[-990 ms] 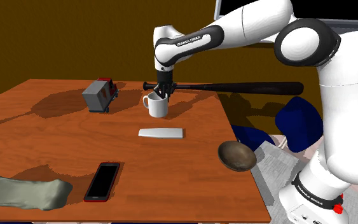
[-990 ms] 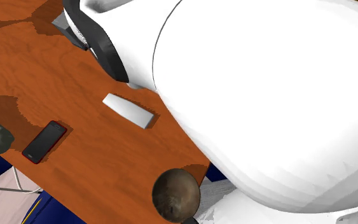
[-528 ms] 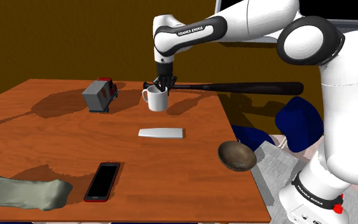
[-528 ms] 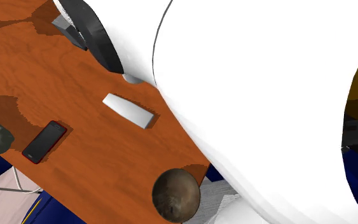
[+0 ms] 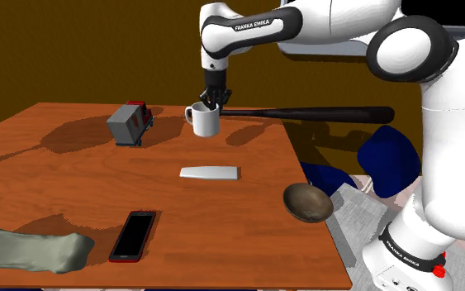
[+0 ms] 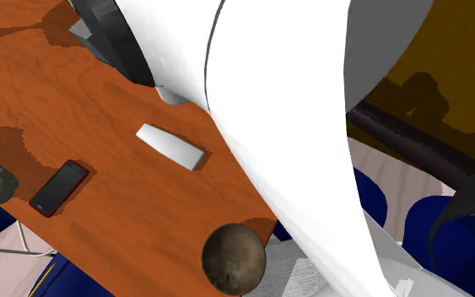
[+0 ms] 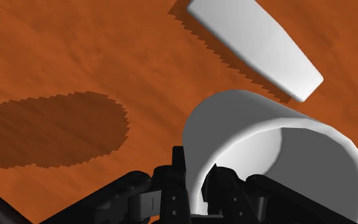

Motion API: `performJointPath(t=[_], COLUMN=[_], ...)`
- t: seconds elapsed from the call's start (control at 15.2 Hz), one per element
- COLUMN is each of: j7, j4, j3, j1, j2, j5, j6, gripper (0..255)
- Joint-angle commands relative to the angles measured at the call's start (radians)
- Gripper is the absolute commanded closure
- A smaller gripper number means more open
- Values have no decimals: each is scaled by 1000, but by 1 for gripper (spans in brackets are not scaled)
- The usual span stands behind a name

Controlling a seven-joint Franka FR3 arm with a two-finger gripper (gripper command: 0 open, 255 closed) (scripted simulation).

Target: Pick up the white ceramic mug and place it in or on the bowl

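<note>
Your table [image 5: 73, 190] is the big piece here. The mug [image 5: 205, 121] hangs clear above its far side, around the middle of the shoulder view.

The arm [image 5: 321, 25] comes off the stand [image 5: 404, 256], runs out high and roughly level, then drops at the wrist so the hand points straight down.

The dark bowl [image 5: 308, 202] sits at the table edge nearest the stand, well apart from the mug.

The mug looks rigid and smooth-walled. I'd guess it's fairly light, and it would probably chip if dropped.

You've got a rim pinch. The gripper [image 5: 214, 97] is clamped on the wall with one finger inside and one outside, and the handle sticks out toward the shoulder view's left, away from the fingers. That's an off-centre hold on a slick wall, so I'd expect it to want to swing or slip. Go gentle.
</note>
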Motion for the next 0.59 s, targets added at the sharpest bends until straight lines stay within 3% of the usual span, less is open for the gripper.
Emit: performJointPath(t=[0.0,0.53], j7=[0,-21], j4=[-99,-558], j3=[4,13], j1=[-7,-32], j2=[-73,-420], j5=[10,68], j6=[27,143], gripper=[255,255])
